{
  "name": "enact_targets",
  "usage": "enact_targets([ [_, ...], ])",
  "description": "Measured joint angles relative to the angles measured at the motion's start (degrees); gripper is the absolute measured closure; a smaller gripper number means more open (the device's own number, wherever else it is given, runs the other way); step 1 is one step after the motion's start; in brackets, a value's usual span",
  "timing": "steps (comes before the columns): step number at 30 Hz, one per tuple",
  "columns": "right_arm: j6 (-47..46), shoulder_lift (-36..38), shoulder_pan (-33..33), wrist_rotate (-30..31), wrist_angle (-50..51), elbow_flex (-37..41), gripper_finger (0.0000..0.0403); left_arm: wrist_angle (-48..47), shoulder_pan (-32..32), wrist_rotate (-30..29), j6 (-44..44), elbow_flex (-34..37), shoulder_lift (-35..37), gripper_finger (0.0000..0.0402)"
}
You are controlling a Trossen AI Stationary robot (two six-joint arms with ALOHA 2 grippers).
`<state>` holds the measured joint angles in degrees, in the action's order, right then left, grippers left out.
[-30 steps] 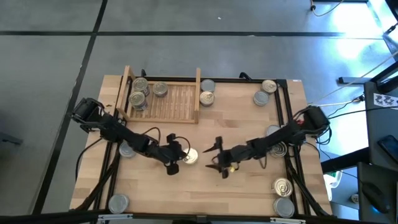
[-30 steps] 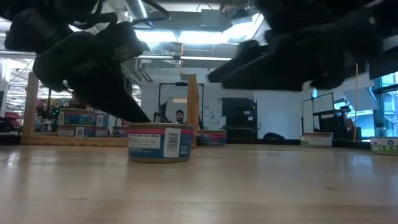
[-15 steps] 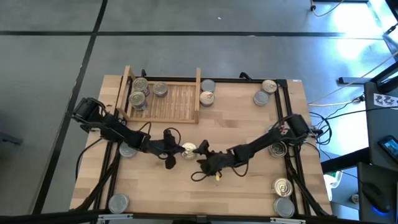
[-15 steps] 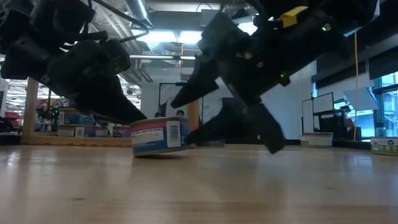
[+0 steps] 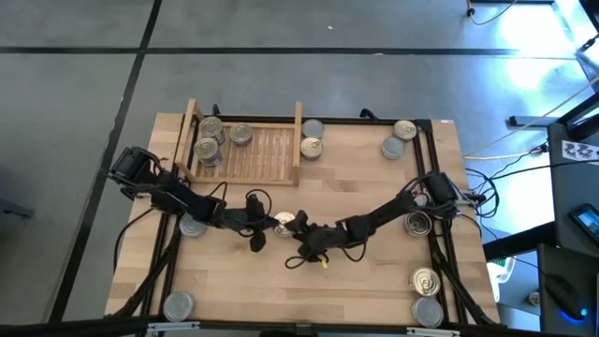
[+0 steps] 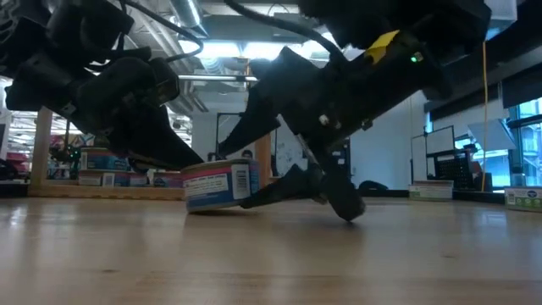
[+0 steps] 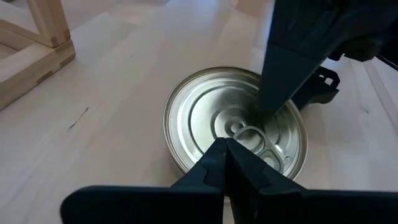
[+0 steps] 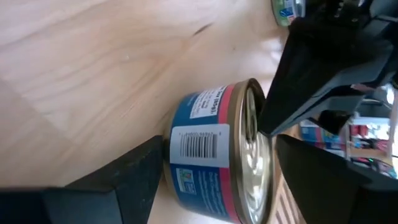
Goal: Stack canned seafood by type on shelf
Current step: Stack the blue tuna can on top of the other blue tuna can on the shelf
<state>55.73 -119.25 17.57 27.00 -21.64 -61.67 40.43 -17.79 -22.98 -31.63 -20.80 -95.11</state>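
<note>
Short round tin with blue-and-pink paper label and shiny pull-tab top (image 8: 214, 163) at mid-table, well clear of the light-wood slatted shelf (image 5: 245, 146), one edge tipped off the pale tabletop (image 6: 271, 254). Barcode panel legible; brand text too small. Left gripper (image 7: 225, 160) pinched together, tips on the lid. Right gripper (image 8: 214, 167) spread, straddling the tin.

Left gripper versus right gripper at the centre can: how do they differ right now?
The left gripper is shut, its closed fingertips pressing down on the can's pull-tab top; the right gripper is open, one finger on either side of the can. In the high view the left gripper comes at the can from the left, the right gripper from the right. Both work the same can at the table's centre.
</note>
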Motion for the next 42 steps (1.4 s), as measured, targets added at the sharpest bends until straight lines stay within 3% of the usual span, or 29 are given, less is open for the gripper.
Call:
enact_targets([
  [6, 0.3, -0.1, -1.0, -3.2, 9.5, -2.1, 0.0095, 0.0, 0.3, 0.1, 0.0, 0.0, 0.0, 0.0397],
  [16, 0.6, -0.8, -4.0, -2.1, 4.7, -2.6, 0.0099, 0.1, 0.3, -1.6, 0.0, 0.0, 0.0, 0.0396],
  [19, -0.3, -0.8, -3.8, -4.0, 4.8, -2.8, 0.0131, 0.1, 0.3, -2.0, 0.0, 0.0, 0.0, 0.0396],
  [23, -5.5, -0.9, -2.6, -2.2, 3.5, -2.9, 0.021, 0.4, 0.2, -4.6, 0.0, 0.1, 0.1, 0.0396],
  [33, -13.0, 4.9, 2.4, 2.4, 17.3, -2.8, 0.0211, 4.3, 1.1, -2.1, 2.9, -0.3, -0.3, 0.0394],
  [37, -21.2, 10.0, 4.6, 2.0, 29.6, -2.7, 0.0212, 4.7, 2.3, -2.3, 5.1, -0.8, -0.3, 0.0358],
  [42, -34.7, 16.3, 4.8, 1.5, 39.6, 0.4, 0.0212, 4.8, 3.4, 0.0, 14.9, -3.6, -0.2, 0.0262],
])
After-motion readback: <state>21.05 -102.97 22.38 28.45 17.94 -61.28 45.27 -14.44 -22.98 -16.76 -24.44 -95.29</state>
